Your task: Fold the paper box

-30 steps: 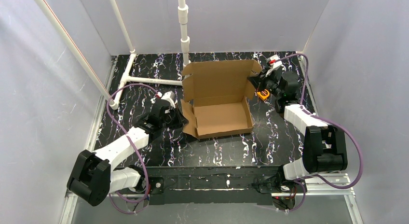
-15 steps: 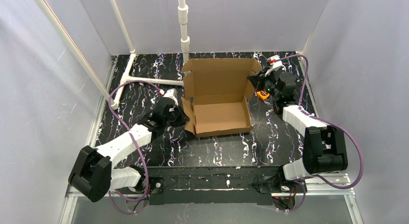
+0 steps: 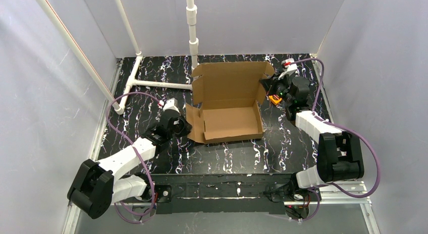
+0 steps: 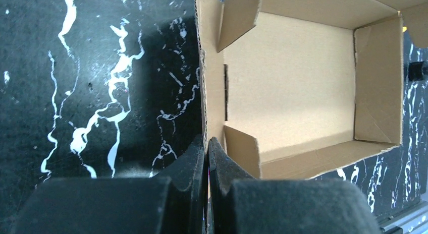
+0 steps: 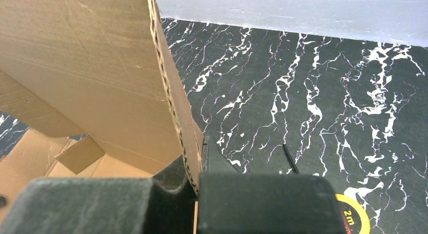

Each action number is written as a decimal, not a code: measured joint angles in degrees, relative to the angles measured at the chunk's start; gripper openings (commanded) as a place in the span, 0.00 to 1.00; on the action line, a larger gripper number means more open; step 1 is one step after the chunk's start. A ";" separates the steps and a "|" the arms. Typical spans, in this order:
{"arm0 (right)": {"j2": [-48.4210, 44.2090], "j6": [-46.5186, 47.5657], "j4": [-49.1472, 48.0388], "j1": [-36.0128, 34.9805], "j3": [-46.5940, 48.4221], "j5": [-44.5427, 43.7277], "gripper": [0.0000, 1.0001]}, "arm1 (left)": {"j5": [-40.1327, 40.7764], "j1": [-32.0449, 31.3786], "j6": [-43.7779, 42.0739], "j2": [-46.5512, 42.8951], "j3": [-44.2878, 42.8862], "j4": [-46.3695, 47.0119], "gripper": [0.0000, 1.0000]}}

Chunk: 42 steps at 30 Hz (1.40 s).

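Black, white-veined worktop point(image 3: 151, 158) floors a white-walled booth, with both arm bases at its 6 o'clock edge. Nearest of the working parts is the left tool point(image 3: 185, 127), at the 9 o'clock side of the paper box point(image 3: 229, 120). In the wrist view, the left tool point(image 4: 207, 143) is pinched closed on the raw top edge of the box's left wall, its dark fingers point(image 4: 194, 161) almost meeting with only the cardboard between them. That wall leans outward toward 9 o'clock. The near wall and the right wall stand, and a small corner tab juts inward just beside the grip. The box sits around the middle of the worktop, its floor flat and its lid panel raised at the 12 o'clock side. At the lid's 3 o'clock edge the right tool point(image 3: 263, 88) grips the upright cardboard; its own view shows the right tool point(image 5: 197, 158) closed on that corrugated edge. An orange tape measure point(image 3: 275, 98) lies just beside it toward 4 o'clock, and a white pipe frame point(image 3: 156, 83) lies farther off at 10 o'clock. The step in hand looks like folding out the left side wall while the lid is steadied. The next move probably calls for swinging that wall farther down toward 9 o'clock.
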<state>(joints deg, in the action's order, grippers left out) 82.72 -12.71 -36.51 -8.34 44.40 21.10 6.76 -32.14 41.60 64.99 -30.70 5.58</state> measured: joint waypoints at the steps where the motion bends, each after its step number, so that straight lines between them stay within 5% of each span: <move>1: -0.04 -0.28 0.00 0.00 -0.04 -0.07 0.01 | 0.37 0.00 0.13 -0.20 0.42 0.02 0.00; 5: -0.17 -0.96 -0.37 0.00 -0.37 -0.22 0.01 | 1.33 -0.11 0.68 -0.79 2.29 0.79 0.00; 11: -0.17 -0.55 0.37 0.00 -0.31 2.03 0.40 | 1.27 -0.24 0.83 -0.76 2.93 1.86 0.00; 23: 0.57 14.60 25.38 2.64 4.90 11.15 0.77 | 1.14 -0.24 1.49 -1.20 2.89 2.05 0.00; 32: -2.78 36.02 47.78 6.78 19.54 14.80 0.86 | -0.07 -0.24 1.42 -0.68 -1.75 -1.40 0.00; 42: -2.34 52.94 73.31 5.84 42.82 20.28 0.66 | -1.90 -0.24 0.33 -0.35 -3.34 -3.10 0.00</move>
<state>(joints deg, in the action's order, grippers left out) 80.38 40.23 36.80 -2.50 87.22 41.39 4.86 -32.38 41.93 64.64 -34.04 2.48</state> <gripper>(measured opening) 0.757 0.014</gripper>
